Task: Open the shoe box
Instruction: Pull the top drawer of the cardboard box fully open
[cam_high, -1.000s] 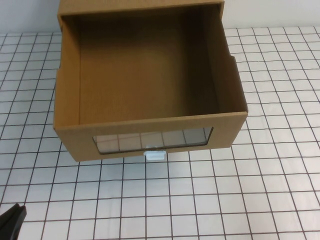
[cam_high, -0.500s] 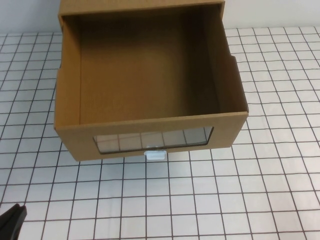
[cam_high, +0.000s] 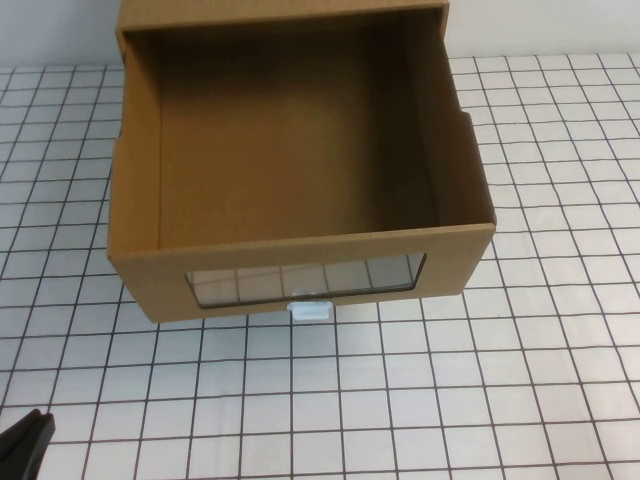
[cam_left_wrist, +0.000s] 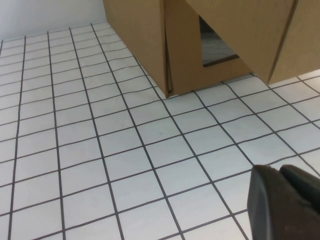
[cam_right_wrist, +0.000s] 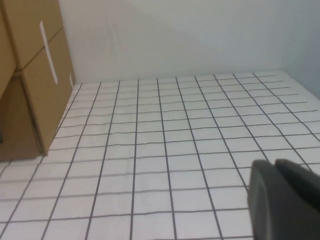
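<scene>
One shoe box (cam_high: 300, 150) on show, set at the far middle of the gridded table (cam_high: 500, 400); its one drawer is slid out toward the near edge, top open; one clear window (cam_high: 305, 278) in the front panel, one white pull tab (cam_high: 309, 309) just under it. Two grippers; left gripper (cam_left_wrist: 279, 172) sits low at the near left corner, fingers pressed together, gripping nothing, well apart from the box; right gripper (cam_right_wrist: 274, 167) is clenched too, holding nothing, over the table off to the box's side.

Left hand (cam_left_wrist: 281, 200), right hand (cam_right_wrist: 278, 200): matte black, rounded.
</scene>
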